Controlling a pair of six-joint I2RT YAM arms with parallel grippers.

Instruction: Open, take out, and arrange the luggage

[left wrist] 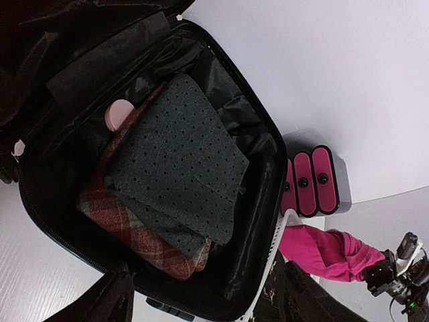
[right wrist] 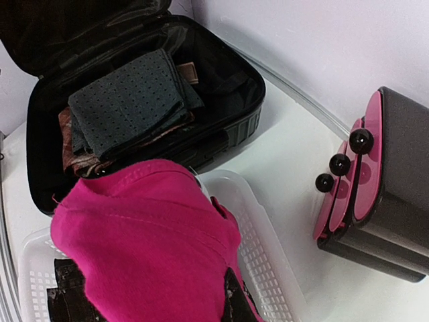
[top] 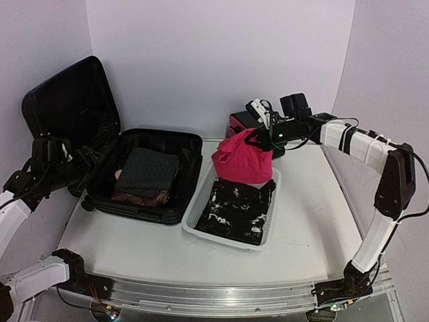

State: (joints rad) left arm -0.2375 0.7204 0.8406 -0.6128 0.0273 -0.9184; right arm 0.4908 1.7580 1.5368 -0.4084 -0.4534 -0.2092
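The luggage [top: 163, 216] lies open at the left with its lid [top: 70, 100] raised against the wall. Inside, a dark dotted folded cloth [top: 147, 171] [left wrist: 174, 161] rests on a red plaid cloth [left wrist: 120, 221], beside a small pink round thing [left wrist: 119, 113]. My left gripper [top: 84, 168] [left wrist: 201, 310] stands open at the case's left rim, holding nothing. My right gripper [top: 253, 139] is shut on a bright pink garment [top: 242, 159] [right wrist: 141, 248], which hangs over the far end of the white basket [top: 194, 213]. The garment hides most of its fingers.
The white mesh basket [right wrist: 268, 255] right of the case holds a black patterned garment [top: 238, 208]. A black box with pink drawer fronts [top: 238, 122] [right wrist: 395, 194] [left wrist: 312, 181] stands at the back, close behind the right gripper. Walls close off the back and both sides.
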